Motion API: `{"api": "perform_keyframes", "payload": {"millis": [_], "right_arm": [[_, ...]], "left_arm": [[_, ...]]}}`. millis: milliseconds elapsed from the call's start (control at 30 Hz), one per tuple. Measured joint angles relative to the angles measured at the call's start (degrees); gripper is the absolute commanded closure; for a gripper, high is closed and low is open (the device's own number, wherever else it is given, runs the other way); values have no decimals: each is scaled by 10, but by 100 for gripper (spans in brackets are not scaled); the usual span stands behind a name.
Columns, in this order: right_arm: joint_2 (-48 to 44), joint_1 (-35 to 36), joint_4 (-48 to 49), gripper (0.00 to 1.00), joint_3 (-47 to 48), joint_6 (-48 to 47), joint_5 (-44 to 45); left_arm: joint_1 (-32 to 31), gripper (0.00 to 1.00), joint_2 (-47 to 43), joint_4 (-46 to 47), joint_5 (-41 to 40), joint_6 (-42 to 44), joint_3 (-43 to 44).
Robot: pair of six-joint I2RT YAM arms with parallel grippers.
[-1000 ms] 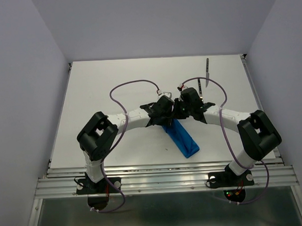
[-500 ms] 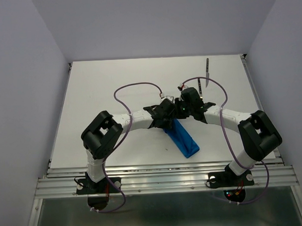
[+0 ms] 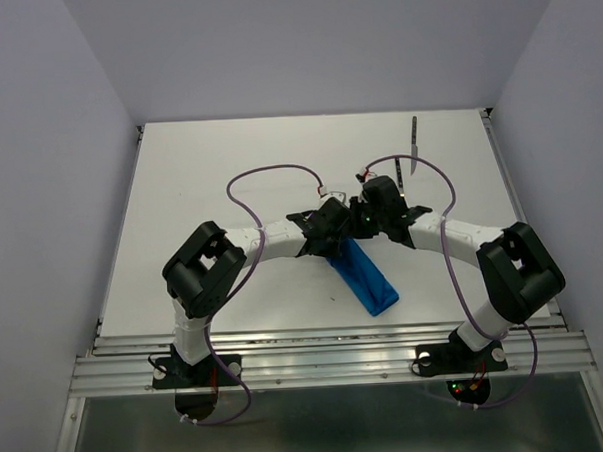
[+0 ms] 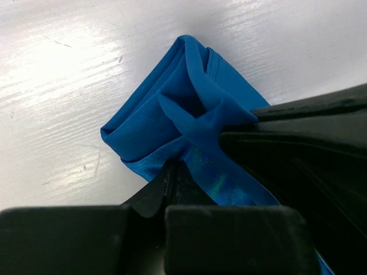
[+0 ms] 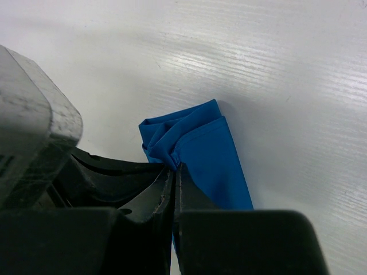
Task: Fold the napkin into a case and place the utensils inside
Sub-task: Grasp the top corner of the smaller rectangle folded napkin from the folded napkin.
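The blue napkin (image 3: 369, 278) lies on the white table (image 3: 199, 170), near the middle and a bit to the right. It is folded into a long, thin strip. The strip runs at a slant, with one end close to the robot and the other end farther away. Both arms reach in to the far end of the strip, and their tips are very near each other there. The left gripper (image 4: 206, 154) has its fingers pressed together on the cloth. It pinches a bunched-up bit of the napkin at that end, and a small fold of blue sticks up just past its fingers. The right gripper (image 5: 174, 172) has its two fingers (image 5: 163, 195) pressed tight together too. They pinch the edge of the napkin right beside the same end, where the cloth is a little crumpled. The rest of the strip lies flat on the table. A thin knife (image 3: 414, 143) lies far back on the right side of the table, well apart from the napkin. From the top camera, the arms hide the spot where the cloth is pinched.
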Motion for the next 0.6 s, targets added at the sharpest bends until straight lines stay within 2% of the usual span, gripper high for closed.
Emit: {"api": "perform_keyframes", "payload": {"millis": [600], "right_arm": [[-14,0,6,99,-37,-5,-13]], "left_arm": [[11,100,-14,12,19,-36,-16]]}}
